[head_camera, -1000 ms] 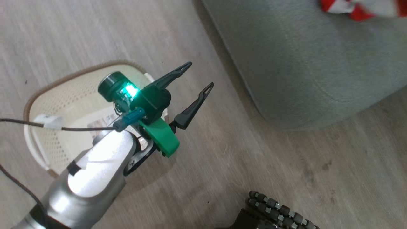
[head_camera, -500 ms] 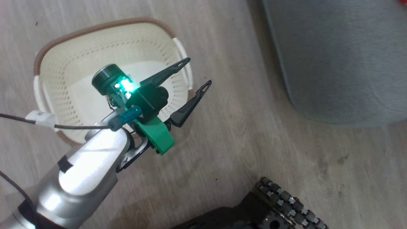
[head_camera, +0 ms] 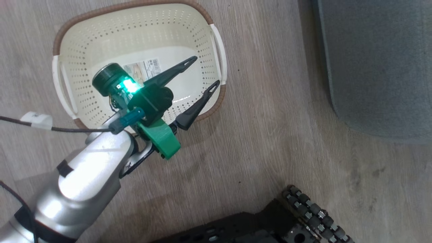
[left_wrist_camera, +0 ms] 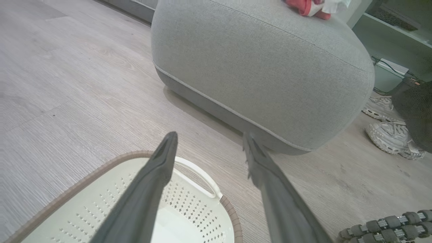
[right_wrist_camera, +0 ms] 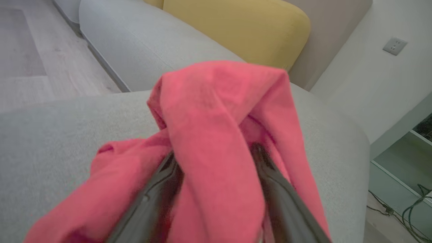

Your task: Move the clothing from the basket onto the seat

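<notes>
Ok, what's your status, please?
Left gripper open above empty cream perforated basket. Right gripper open, red fabric garment draped on it, over grey upholstered seat. No obstruction.

Red garment [right_wrist_camera: 216, 135] bunched between parted fingers [right_wrist_camera: 148, 209], grey seat [right_wrist_camera: 50, 135] beneath — yellow cushion [right_wrist_camera: 236, 27] behind

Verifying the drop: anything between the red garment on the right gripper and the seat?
Nothing visible. The red garment drapes across the right gripper, its fingers spread, directly over the seat, with bare grey upholstery all round it. What lies under the cloth is hidden.
</notes>
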Motion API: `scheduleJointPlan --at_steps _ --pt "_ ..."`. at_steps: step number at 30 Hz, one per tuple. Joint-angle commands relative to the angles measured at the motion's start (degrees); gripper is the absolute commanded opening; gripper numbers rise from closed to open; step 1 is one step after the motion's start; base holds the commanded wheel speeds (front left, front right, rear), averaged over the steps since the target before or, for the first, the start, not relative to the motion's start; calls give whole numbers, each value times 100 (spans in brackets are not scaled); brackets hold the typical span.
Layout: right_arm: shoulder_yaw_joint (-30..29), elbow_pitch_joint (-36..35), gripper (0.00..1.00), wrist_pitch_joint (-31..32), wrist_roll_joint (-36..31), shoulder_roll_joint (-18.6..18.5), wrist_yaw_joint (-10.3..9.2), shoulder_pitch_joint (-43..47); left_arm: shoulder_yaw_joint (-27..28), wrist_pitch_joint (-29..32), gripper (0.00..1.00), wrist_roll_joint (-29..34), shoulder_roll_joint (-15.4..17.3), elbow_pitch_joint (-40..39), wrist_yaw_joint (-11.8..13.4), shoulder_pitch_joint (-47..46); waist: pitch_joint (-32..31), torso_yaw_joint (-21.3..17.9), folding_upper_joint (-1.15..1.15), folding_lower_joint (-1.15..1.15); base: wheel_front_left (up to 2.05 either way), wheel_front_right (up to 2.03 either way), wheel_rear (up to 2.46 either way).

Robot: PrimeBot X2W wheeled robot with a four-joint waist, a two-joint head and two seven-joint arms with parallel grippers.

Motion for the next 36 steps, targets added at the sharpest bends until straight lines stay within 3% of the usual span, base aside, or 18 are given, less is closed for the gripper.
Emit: scheduleJointPlan --at_steps 1,5,10,17,21,30,36 --pt "82 -8 100 -243 82 -250 -2 216 145 -64 100 -37 47 -117 -7 -72 -90 3 0 0 0 0 0" --pt "474 305 100 -754 334 -209 -2 597 169 -131 100 -81 -14 21 -3 -38 -308 -36 0 0 0 0 0" --pt "862 241 100 -938 716 -147 -2 1049 219 -184 100 -122 -90 167 20 26 -578 -71 0 0 0 0 0" --pt "1411 -798 100 -967 1517 -161 -2 2085 350 -232 100 -195 -295 389 44 195 -1119 0 0 0 0 0 0" --pt "1823 -1546 100 -968 1808 65 -2 2770 530 -237 100 -223 -445 482 60 373 -1469 93 0 0 0 0 0" --pt "2840 -2774 100 -969 1633 916 -2 3685 1386 -239 100 -98 -746 635 156 983 -2288 531 0 0 0 0 0" --pt "3529 -2969 100 -969 1701 1060 -2 3959 2254 -240 100 122 -912 735 274 1451 -2787 975 0 0 0 0 0"
